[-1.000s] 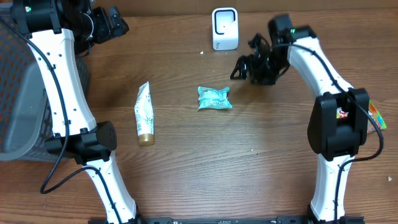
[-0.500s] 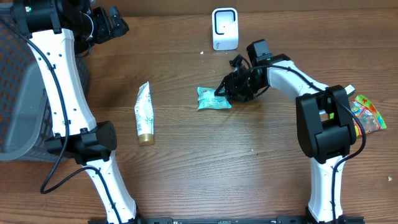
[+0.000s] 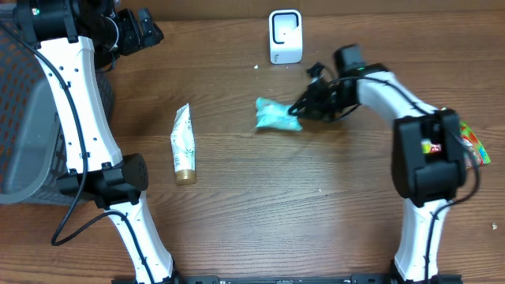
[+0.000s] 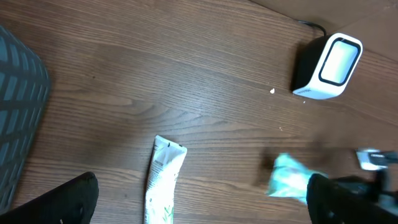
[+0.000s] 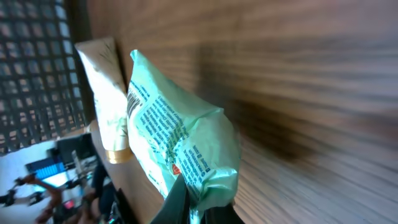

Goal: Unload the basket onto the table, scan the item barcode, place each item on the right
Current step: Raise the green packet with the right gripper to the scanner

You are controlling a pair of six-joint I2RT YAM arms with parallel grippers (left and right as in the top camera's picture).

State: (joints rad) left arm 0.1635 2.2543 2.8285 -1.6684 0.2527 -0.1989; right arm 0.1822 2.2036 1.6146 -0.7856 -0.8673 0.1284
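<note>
Since a second ago, the right gripper (image 3: pixel 298 108) swings from beside the scanner (image 3: pixel 285 36) over to the teal packet (image 3: pixel 275 115) and clamps onto the end facing its own arm. The packet now sits a touch nearer the scanner than before. On the right wrist view we see the crinkled edge pinched between the dark fingers (image 5: pixel 171 208), small print facing the camera, and a shadow on the wood beside it, so it looks raised off the table (image 3: pixel 316 205).

Only bare wood and a tiny white crumb (image 3: pixel 256 66) lie between packet and scanner. A cream tube (image 3: pixel 183 144) lies flat well off to the packet's side, cap toward the front. The left gripper (image 3: pixel 146 31) hangs at the far corner near the mesh basket (image 3: pixel 24 142), jaws spread wide, nothing in them. A colourful packet (image 3: pixel 476 148) peeks out behind the right arm.
</note>
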